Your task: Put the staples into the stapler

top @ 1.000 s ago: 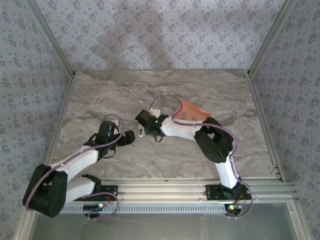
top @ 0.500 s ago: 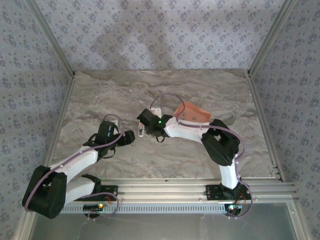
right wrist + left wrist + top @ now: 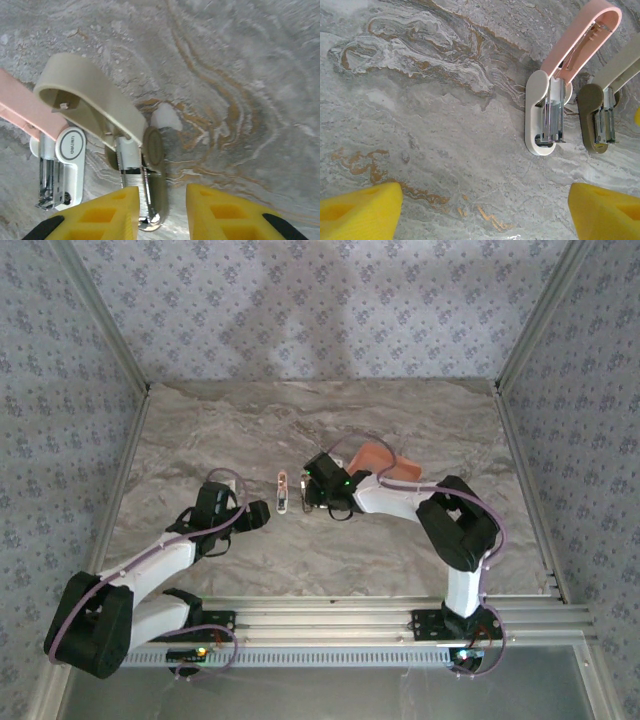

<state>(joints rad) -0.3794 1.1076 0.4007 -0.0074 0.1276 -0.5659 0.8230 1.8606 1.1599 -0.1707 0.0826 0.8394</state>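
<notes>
Stapler [image 3: 547,112] lies on the marble table [image 3: 420,125], pink lid hinged up, metal rail exposed; can't tell what's loaded. Olive stapler [image 3: 100,107] sits just beside it, also open. Right gripper [image 3: 162,212] hovers over its rail end, fingers slightly parted, gripping nothing. Left gripper [image 3: 485,210] is near, spread wide, empty. Orange tray [image 3: 375,455] is behind the right arm, contents hidden.

A grey-brown marbled table [image 3: 400,410] sits boxed in by floral-patterned walls [image 3: 320,310] and aluminium rails [image 3: 350,615].
</notes>
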